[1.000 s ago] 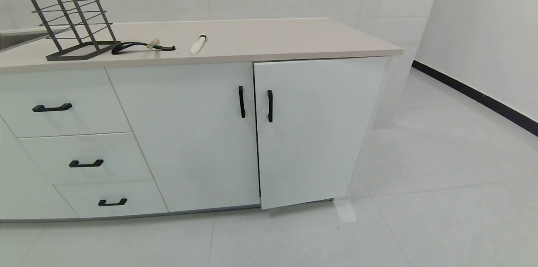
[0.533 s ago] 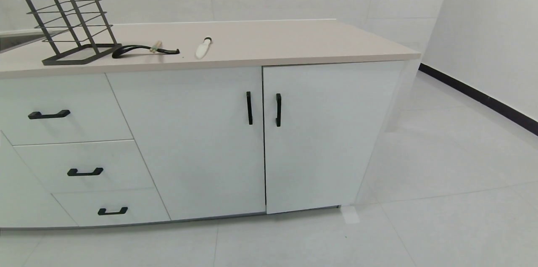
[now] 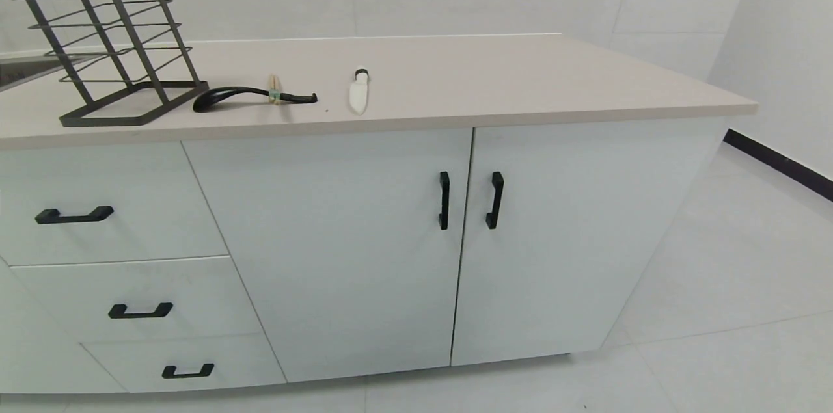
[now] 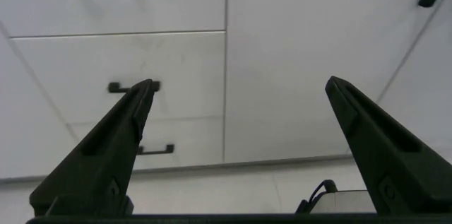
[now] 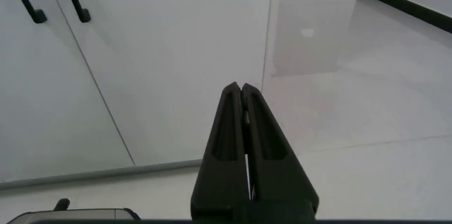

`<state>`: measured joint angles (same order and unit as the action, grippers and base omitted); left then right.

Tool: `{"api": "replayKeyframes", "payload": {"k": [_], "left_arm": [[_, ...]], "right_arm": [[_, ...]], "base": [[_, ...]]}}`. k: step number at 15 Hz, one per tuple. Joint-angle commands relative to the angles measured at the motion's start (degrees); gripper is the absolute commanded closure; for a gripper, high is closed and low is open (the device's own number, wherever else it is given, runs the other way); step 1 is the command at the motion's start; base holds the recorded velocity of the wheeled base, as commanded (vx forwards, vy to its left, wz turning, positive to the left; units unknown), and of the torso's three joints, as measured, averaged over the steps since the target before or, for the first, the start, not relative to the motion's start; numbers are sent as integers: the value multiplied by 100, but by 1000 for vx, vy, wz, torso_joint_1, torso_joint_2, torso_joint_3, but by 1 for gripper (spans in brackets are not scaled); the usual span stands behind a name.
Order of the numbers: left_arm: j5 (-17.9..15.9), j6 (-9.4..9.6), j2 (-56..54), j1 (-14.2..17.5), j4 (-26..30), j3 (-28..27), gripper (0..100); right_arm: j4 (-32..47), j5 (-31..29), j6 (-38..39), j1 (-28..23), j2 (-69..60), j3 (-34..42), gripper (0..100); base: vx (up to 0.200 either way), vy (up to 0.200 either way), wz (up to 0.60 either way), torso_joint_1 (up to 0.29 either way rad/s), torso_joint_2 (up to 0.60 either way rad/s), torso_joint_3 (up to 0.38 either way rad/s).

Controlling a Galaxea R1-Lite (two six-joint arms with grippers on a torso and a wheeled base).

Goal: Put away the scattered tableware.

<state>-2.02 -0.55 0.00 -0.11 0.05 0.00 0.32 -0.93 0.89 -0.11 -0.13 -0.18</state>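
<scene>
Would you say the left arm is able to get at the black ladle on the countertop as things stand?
Probably not yet: the left end effector hangs open low before the drawers, while the ladle lies up on the countertop.

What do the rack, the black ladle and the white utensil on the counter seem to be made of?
Rack: thin dark wire and bars, matte, probably coated metal.
Black ladle: smooth, slight sheen, likely plastic.
White utensil: plain white, black end; plastic or ceramic, cannot tell.
</scene>
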Motion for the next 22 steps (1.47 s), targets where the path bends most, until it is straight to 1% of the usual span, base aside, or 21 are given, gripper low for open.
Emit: {"api": "replayKeyframes", "payload": {"k": [1, 6, 8, 14, 22], "left_arm": [[0, -7, 0, 2, -5, 0, 0], [0, -15, 0, 2, -5, 0, 0], [-9, -7, 0, 2, -5, 0, 0], [-9, 2, 0, 2, -5, 0, 0], [-9, 28, 0, 2, -5, 0, 0]], "right_arm": [[3, -13, -1, 2, 13, 1, 100], [3, -13, -1, 11, 13, 1, 100], [3, -13, -1, 11, 13, 1, 100], [3, -13, -1, 11, 13, 1, 100], [3, -13, -1, 11, 13, 1, 100]], "base": [[0, 0, 600, 7, -2, -7], [0, 0, 600, 2, 3, 5], [0, 0, 0, 0, 0, 0], [0, 200, 0, 2, 2, 2], [200, 200, 0, 1, 1, 1]]}}
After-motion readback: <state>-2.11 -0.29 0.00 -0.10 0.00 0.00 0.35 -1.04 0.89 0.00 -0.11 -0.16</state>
